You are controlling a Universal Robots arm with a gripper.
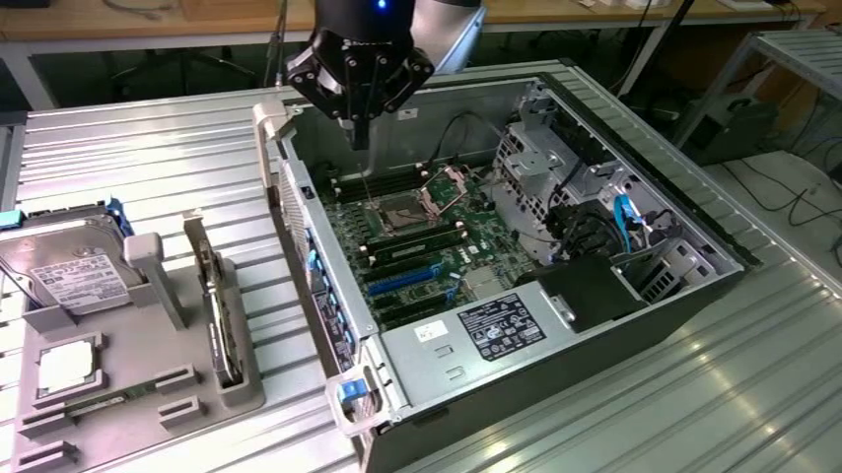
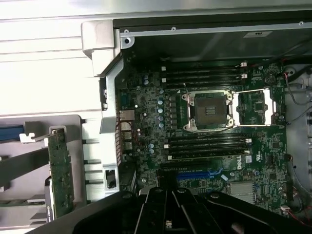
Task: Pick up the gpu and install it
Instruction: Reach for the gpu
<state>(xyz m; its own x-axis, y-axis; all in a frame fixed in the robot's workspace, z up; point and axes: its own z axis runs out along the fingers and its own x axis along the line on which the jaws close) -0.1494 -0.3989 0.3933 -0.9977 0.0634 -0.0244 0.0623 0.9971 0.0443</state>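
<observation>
The work has barely begun, judging by how things lie. The gpu (image 1: 219, 315) stands on edge in a slot of the grey fixture tray (image 1: 132, 384), along the tray's edge nearest the open computer case (image 1: 448, 379). Both tray and case rest on the ribbed metal table (image 1: 172, 158), the tray toward the exterior view's left. In the wrist view the card's green board (image 2: 59, 170) rises upright between the grey supports, with nothing touching it. The gripper (image 1: 358, 138) hangs over the far end of the case, above the motherboard (image 1: 408, 246) and well apart from the card. Its jaws are closed together on nothing. The hard drive (image 1: 73, 271) lies flat on the tray's far corner, untouched. Inside the case the blue expansion slots (image 1: 394, 284) are bare, with no card seated in them, and the wrist view shows the same slots (image 2: 195, 174) unoccupied just ahead of the gripper's black body. The processor socket (image 1: 394, 209) sits open with its metal frame lifted. So neither half of the job is done as I read it: the card is not picked up and not installed.
</observation>
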